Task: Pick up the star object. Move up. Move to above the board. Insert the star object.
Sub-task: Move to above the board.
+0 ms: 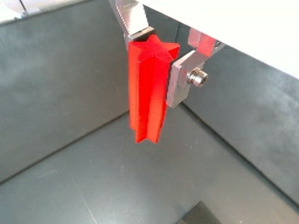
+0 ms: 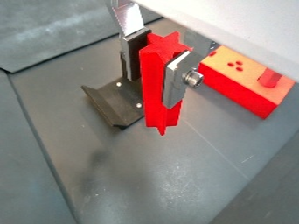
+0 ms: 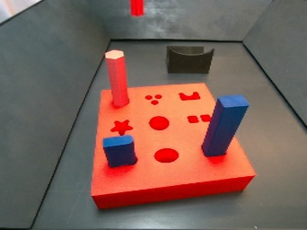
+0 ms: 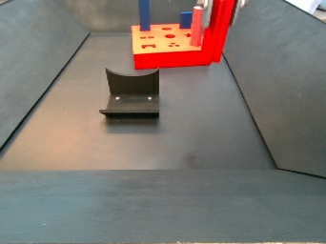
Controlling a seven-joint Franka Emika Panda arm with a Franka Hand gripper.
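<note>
So the end effector [image 1: 162, 54] has its silver plate fingers clamped on the top end of the slim bright red plastic star-shaped post [image 1: 147, 92], which hangs straight down below it, long axis vertical and clear of the grey tabletop [image 1: 93, 184], with the dark L-shaped fixture [image 2: 117, 101] just behind it. In a wrist view the thick square red board with cut-out holes [image 2: 239, 80] sits off to one side and lower down, not underneath yet. I'd guess the lift is basically done, and the next bit is carrying it sideways until the post is right over the star hole [image 3: 121, 127], keeping it upright.

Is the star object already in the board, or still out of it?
Out. The gripper holds the star object in air; the board lies apart.
</note>
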